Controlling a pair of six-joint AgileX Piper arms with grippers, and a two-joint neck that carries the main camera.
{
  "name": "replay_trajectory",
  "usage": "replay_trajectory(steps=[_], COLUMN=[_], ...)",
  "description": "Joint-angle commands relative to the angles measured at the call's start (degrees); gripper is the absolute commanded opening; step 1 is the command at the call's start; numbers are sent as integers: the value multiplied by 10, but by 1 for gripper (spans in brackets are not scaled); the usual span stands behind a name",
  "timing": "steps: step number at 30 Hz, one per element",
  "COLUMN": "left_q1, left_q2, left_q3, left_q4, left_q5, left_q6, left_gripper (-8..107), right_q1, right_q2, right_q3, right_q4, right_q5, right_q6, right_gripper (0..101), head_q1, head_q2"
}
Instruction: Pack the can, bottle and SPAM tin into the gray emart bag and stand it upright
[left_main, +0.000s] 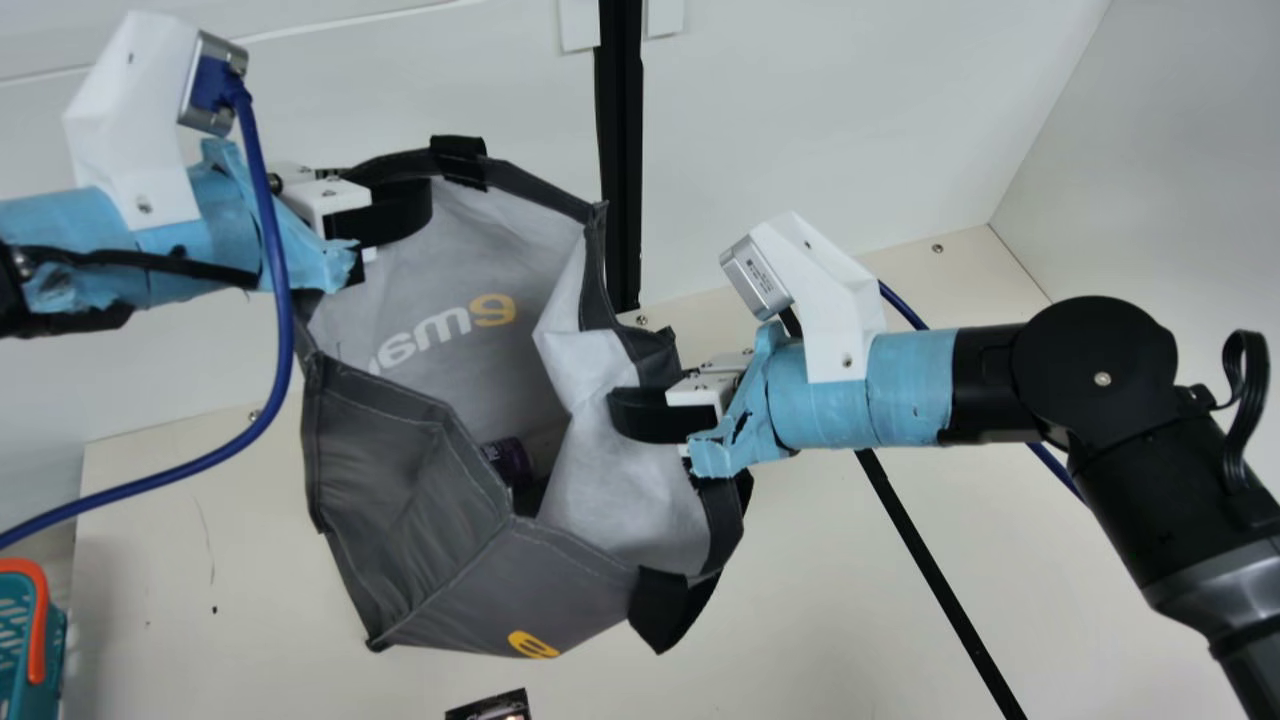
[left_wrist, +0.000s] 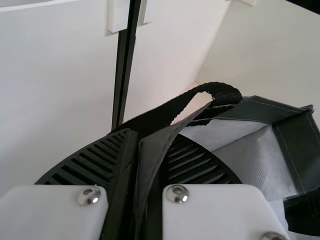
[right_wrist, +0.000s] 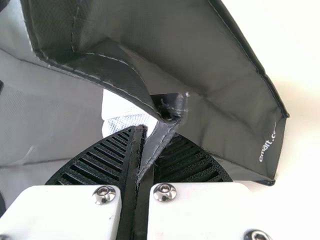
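The gray emart bag (left_main: 410, 500) hangs tilted between both arms in the main view, its mouth facing the camera. My left gripper (left_main: 400, 215) is shut on its rim at the upper left, and my right gripper (left_main: 645, 415) on the rim's right side. A dark purple item (left_main: 508, 460) lies deep inside; which item it is, I cannot tell. In the left wrist view, the fingers of my left gripper (left_wrist: 150, 137) pinch the bag's edge (left_wrist: 155, 150) beside a black strap. In the right wrist view, my right gripper (right_wrist: 144, 130) clamps a folded edge of the bag (right_wrist: 200, 85).
Part of a small dark item (left_main: 490, 706) shows at the main view's bottom edge. A teal basket (left_main: 55, 650) with an orange handle stands at the lower left. Behind the bag rises a white wall (left_main: 800, 120) with a black post (left_main: 620, 150).
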Motion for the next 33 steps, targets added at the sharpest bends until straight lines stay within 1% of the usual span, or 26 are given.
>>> replay_trajectory(steps=[1,12,13,16,20,24,27,30,32,33], left_q1=[0,0,-3,-3,0,10,21,35,46,52], left_q2=[0,0,-34,-41,-71,-101,-124,-151,-170,-181], left_q3=[0,0,56,64,101,132,154,179,199,212], left_q4=[0,0,-3,-13,-44,-75,-83,-64,-31,-4], left_q5=[0,0,-18,-25,-52,-78,-93,-105,-111,-112], left_q6=[0,0,14,22,47,68,79,84,80,75], left_gripper=[25,62,65,76,89,90,90,90,90,90], right_q1=[0,0,0,0,0,0,0,0,0,0], right_q2=[0,0,0,0,0,0,0,0,0,0], right_q3=[0,0,0,0,0,0,0,0,0,0], right_q4=[0,-1,-1,-1,-1,-1,-1,-1,-1,-1], right_q5=[0,0,0,0,0,0,0,0,0,0], right_q6=[0,0,0,0,0,0,0,0,0,0], right_gripper=[0,0,0,0,0,0,0,0,0,0], head_q1=[-13,-13,-13,-13,-13,-13,-13,-13,-13,-13], head_q2=[-1,-1,-1,-1,-1,-1,-1,-1,-1,-1])
